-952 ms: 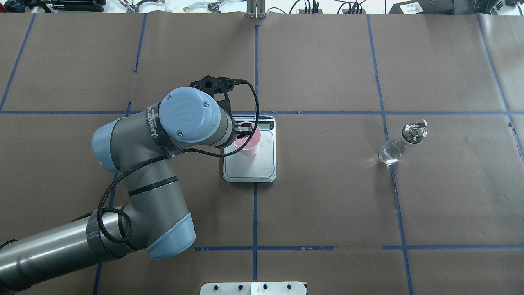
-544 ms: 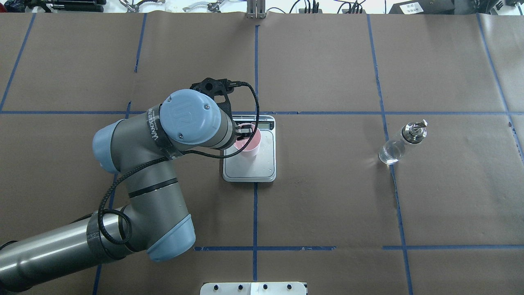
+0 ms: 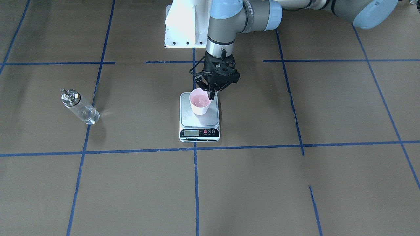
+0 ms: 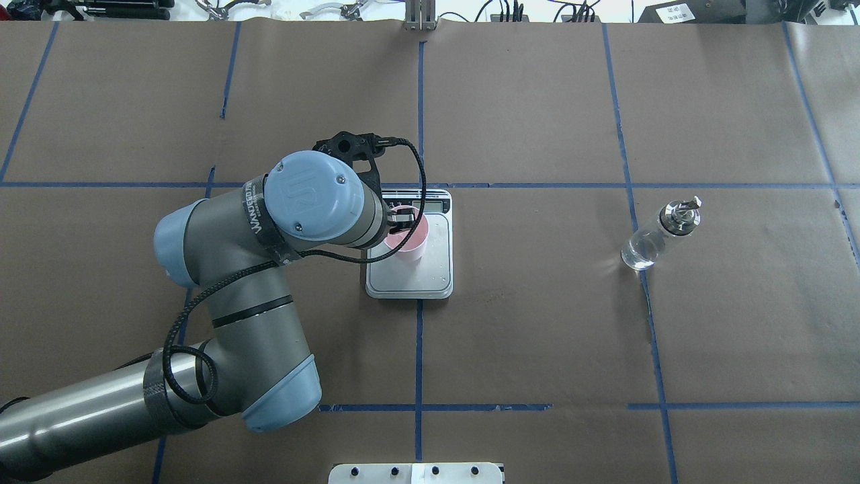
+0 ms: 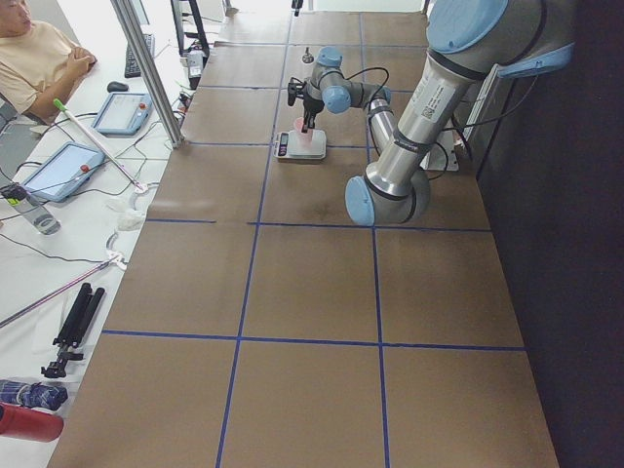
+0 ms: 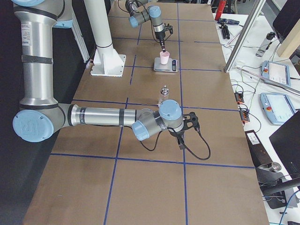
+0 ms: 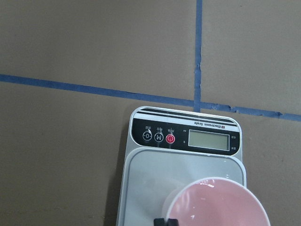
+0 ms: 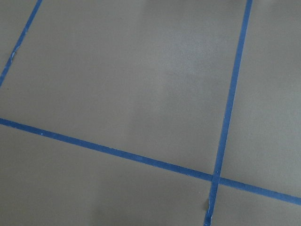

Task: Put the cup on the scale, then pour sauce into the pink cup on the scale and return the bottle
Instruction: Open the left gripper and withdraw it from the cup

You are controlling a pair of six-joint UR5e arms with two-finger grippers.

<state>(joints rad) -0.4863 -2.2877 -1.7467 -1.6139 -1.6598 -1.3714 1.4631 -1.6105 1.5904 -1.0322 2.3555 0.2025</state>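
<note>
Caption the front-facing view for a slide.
Left gripper holds pale pink paper cup by its rim on silver steel scale.

arms (image 4: 101, 410) grey | joint caps (image 4: 312, 195) light blue | cable (image 4: 195, 316) black braided | tool (image 3: 212, 95) black

The table (image 4: 537, 101) is covered with brown paper (image 4: 739, 323), divided by blue tape lines (image 4: 524, 185) into squares. Beside it stands a white bench (image 5: 58, 244) with tablets (image 5: 122, 112), a metal post (image 5: 146, 68) and a seated person (image 5: 34, 58). The light is bright.

The left arm is reaching forward, left tool (image 3: 211, 94) pointing down, fingers pinching together; right tool (image 6: 181, 144) is hanging low.
</note>
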